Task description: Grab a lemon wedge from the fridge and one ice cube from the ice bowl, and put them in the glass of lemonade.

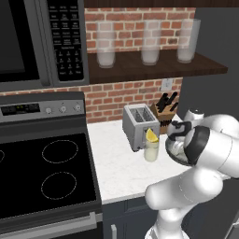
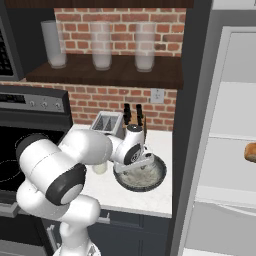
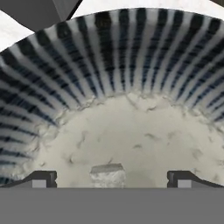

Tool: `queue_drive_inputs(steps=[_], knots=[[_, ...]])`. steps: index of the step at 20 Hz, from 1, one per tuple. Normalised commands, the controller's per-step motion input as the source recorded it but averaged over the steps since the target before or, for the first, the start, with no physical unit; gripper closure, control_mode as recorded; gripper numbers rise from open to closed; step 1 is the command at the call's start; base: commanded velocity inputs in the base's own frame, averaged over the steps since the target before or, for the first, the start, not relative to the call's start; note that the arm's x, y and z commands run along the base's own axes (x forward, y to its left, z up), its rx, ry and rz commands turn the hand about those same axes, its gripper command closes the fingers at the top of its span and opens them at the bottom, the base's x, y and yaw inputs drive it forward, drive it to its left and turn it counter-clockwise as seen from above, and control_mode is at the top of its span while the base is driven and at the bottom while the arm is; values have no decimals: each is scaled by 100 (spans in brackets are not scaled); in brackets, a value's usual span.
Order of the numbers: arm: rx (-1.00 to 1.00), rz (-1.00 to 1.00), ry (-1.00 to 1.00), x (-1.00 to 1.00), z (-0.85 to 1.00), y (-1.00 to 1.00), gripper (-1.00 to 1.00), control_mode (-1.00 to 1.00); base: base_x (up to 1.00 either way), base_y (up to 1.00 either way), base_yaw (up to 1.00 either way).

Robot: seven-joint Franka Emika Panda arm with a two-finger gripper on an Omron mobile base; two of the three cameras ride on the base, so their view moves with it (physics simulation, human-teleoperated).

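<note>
The gripper [image 3: 111,178] hangs wide open, low inside the ice bowl [image 3: 131,52] on the counter; one ice cube [image 3: 107,174] lies squarely between its tips, just below.

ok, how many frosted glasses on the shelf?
3, in a row on the wooden shelf: left frosted glass, middle frosted glass, right frosted glass. No more show.

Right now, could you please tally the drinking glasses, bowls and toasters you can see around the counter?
Frosted glasses on the shelf: 3
Glass of lemonade: 1
Ice bowl: 1
Toaster: 1
Total: 6
</note>
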Motion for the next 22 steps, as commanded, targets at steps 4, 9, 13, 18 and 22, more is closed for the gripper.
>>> queue_drive_inputs(steps=[4, 9, 13, 18, 22], knots=[[0, 4, 0, 0, -8, -4, -100, -100, 0, 0, 0], [0, 1, 0, 0, -14, -2, -100, -100, 0, 0, 0], [0, 0, 0, 0, 0, -11, -100, -100, 0, 0, 0], [0, 0, 0, 0, 0, -12, -100, -100, 0, 0, 0], [0, 0, 0, 0, 0, -4, -100, -100, 0, 0, 0]])
